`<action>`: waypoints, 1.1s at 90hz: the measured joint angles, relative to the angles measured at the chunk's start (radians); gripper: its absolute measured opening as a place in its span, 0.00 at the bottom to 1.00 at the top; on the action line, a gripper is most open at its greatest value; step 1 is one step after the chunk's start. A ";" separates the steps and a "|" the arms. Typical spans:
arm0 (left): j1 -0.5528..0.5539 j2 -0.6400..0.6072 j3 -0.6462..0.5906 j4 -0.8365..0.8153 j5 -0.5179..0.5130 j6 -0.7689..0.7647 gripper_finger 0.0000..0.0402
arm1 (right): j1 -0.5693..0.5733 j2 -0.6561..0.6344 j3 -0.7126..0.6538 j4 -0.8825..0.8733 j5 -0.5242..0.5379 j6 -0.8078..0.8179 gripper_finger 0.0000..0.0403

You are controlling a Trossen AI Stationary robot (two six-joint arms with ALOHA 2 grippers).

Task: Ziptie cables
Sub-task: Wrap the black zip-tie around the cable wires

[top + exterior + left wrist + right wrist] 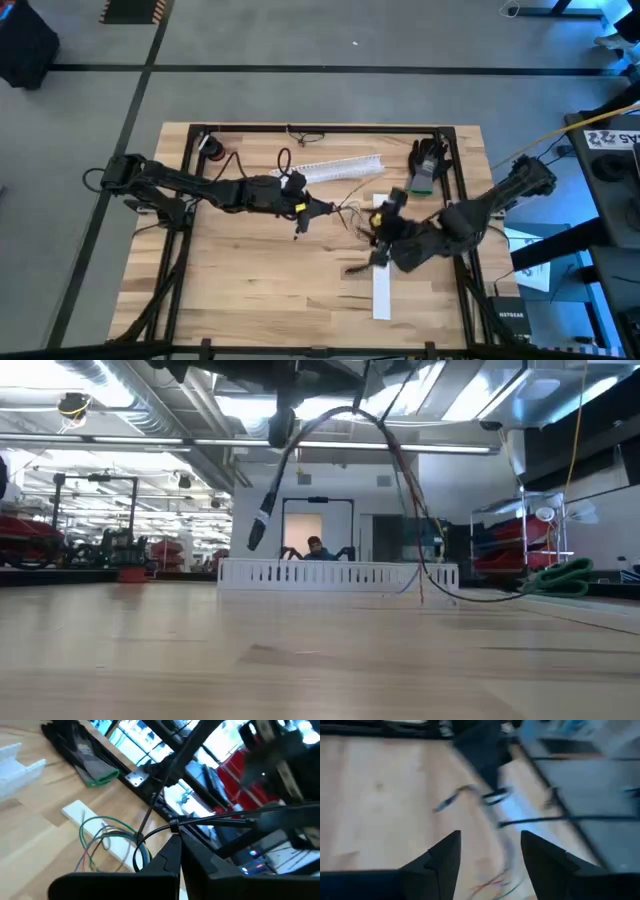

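Note:
The cables (102, 834), thin green, yellow and reddish wires, hang above the wood and a white strip (75, 810). In the low view the cables (405, 490) hang in an arch above the table, and a dark end (260, 528) dangles from it. My left gripper (177, 842) is shut on a thin black ziptie (150, 832) that loops about some of the wires; my left gripper (310, 208) hovers mid-table. My right gripper (490, 855) stands open just right of the bunch, nothing between its fingers; my right gripper (376, 236) is over the white strip. My left gripper pinches the black ziptie at a small knob on it (173, 825), just at the free ends of its two fingers. The strip curves from there down round a few wires (141, 851), and its other part runs off toward the right arm. The hold is clear of the table.
A white slotted cable duct (340, 167) lies at the table's far side. Dark gloves with green cuffs (428, 165) sit at the far right corner. The white strip (381, 290) reaches toward the near edge. Bare wood lies at the near left.

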 joint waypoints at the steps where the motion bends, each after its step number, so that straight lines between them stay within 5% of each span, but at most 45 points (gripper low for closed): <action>1: -0.001 0.000 0.000 0.003 0.001 -0.004 0.00 | -0.007 -0.003 -0.003 0.012 -0.007 -0.016 0.47; 30: -0.014 0.000 0.001 0.014 0.001 -0.046 0.00 | -0.227 -0.015 -0.076 0.339 -0.399 -0.353 0.38; 58: -0.014 -0.001 0.001 0.012 -0.011 -0.052 0.00 | -0.290 -0.014 -0.077 0.372 -0.553 -0.427 0.15; 69: -0.014 -0.001 0.000 0.008 -0.011 -0.061 0.00 | -0.296 -0.009 -0.077 0.378 -0.540 -0.433 0.02; 99: -0.030 -0.003 0.001 -0.140 -0.100 -0.124 0.00 | -0.294 -0.034 0.023 0.252 -0.409 -0.530 0.00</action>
